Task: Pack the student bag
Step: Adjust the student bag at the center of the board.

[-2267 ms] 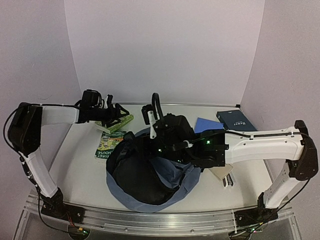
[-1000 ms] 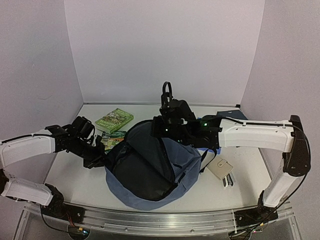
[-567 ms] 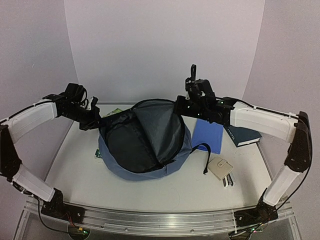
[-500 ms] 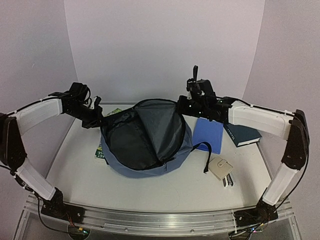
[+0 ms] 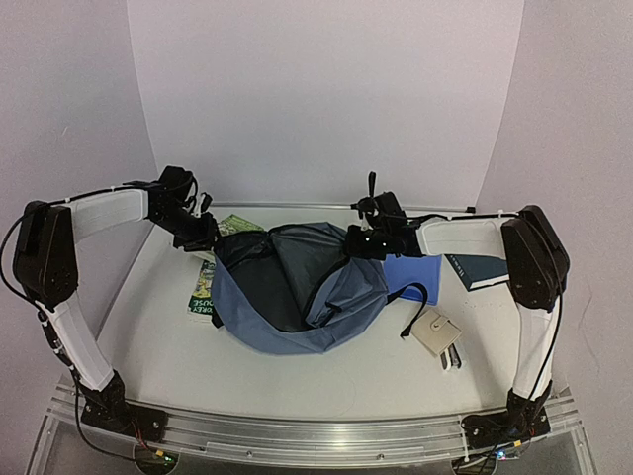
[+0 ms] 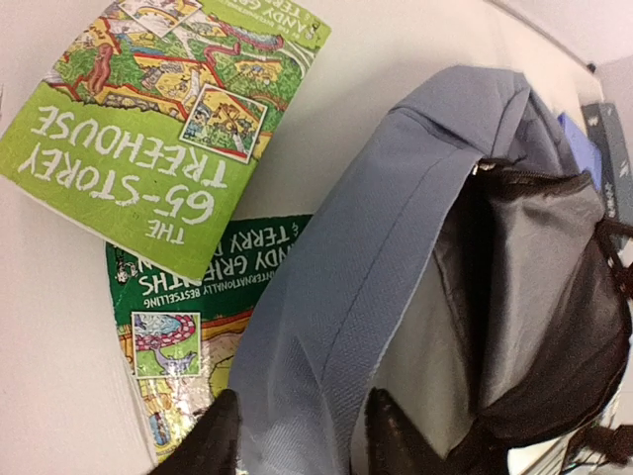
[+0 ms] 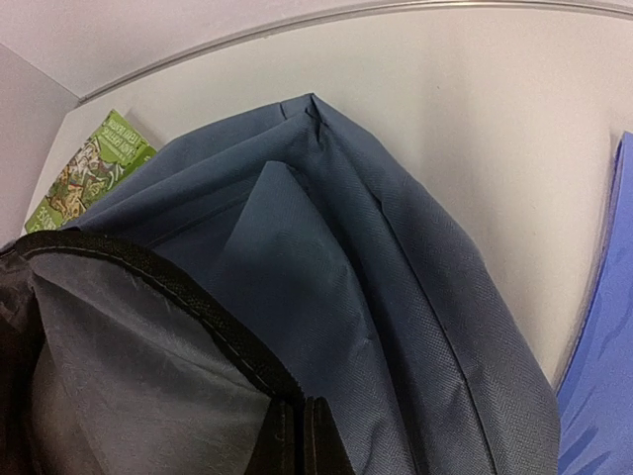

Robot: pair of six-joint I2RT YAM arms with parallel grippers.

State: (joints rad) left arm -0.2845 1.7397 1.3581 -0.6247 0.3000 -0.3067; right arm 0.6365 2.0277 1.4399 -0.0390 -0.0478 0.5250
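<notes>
The soft slate-blue fabric backpack (image 5: 297,297) lies on the desk (image 5: 346,376) between both grippers. The left gripper (image 6: 302,408) is open at its rim fold, and the right gripper (image 7: 300,421) is pressed together on the zipper edge. The backpack looks light and floppy, so it is best held by the rim.

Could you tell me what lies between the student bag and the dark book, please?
A flat bright-blue notebook lies between the student bag and the dark book; the top external view shows it.

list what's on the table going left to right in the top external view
green treehouse books → student bag → bright-blue notebook → dark book
</notes>
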